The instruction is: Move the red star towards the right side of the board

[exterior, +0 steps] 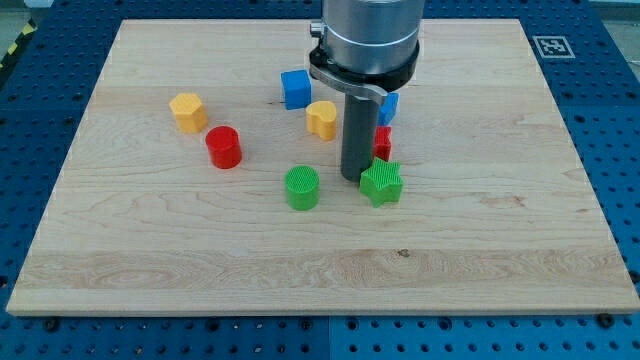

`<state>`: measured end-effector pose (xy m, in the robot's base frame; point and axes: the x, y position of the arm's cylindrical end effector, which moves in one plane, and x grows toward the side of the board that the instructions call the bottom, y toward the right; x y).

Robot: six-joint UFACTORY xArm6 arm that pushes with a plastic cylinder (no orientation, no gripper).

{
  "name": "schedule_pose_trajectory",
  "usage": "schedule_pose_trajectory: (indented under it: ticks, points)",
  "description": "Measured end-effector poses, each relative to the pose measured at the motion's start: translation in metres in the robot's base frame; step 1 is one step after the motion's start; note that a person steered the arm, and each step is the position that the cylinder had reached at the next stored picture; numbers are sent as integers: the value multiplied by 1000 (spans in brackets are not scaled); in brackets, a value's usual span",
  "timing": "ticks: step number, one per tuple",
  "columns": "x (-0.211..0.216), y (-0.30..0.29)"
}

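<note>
The wooden board (520, 200) fills most of the view and rests on a blue perforated table (610, 120). A printed marker tag (551, 45) is fixed at the board's top right corner. The arm's grey housing (368, 35) descends from the view's top, and the dark rod is carried below it. No gripper is fitted, so nothing is grasped or released; the rod only pushes. My tip (356, 177) is set down just left of the green star (381, 183), seemingly touching it.

The red star (382, 142) is found near the board's centre, largely hidden behind the rod; only its right part is seen, between the green star below and a partly hidden blue block (390, 106) above. The task is judged barely begun, since the whole right half of the board remains to be crossed. That half is bare up to its edge.

Toward the view's left are placed a blue cube (295, 88), a yellow heart-like block (322, 118), a green cylinder (301, 187), a red cylinder (224, 147) and a yellow block (187, 111).
</note>
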<state>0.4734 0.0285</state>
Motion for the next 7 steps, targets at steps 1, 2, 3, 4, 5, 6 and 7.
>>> schedule_pose_trajectory:
  ticks: [1,2,3,4,5,6,7]
  points:
    - [0,-25]
    - [-9,-29]
    - [-23,-18]
    - [-25,-2]
    - [-25,22]
    - [-25,48]
    - [-25,63]
